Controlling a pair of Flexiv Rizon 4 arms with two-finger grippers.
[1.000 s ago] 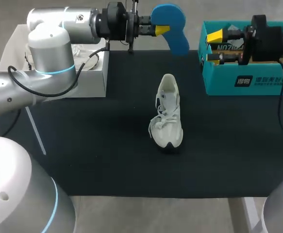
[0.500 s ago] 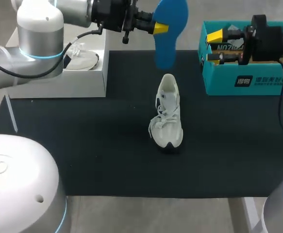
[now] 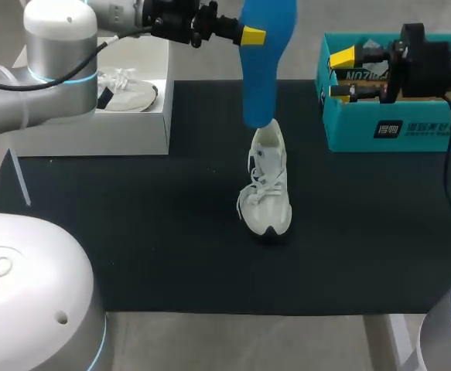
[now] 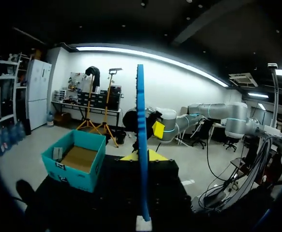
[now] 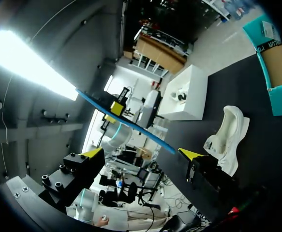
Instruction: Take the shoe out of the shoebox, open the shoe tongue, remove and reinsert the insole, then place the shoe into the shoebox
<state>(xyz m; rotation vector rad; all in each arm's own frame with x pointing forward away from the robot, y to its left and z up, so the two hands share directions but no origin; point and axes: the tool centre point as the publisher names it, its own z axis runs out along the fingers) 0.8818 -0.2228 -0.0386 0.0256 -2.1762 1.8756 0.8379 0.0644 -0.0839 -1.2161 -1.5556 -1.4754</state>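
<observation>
A black mat covers the worktop [image 3: 132,232]. The left pincer [image 3: 250,35] is clenched on the upper part of a blue insole [image 3: 262,77], which hangs upright with its lower end just at the heel of the white shoe [image 3: 268,185]; whether they touch cannot be told. The shoe stands on the mat, mid-worktop, outside both boxes. The right pincer [image 3: 341,73] hovers over the teal shoebox [image 3: 395,127], its fingers spread and holding nothing. The shoebox's brown floor shows. The white box [image 3: 93,124] at the left holds a second shoe [image 3: 128,91].
</observation>
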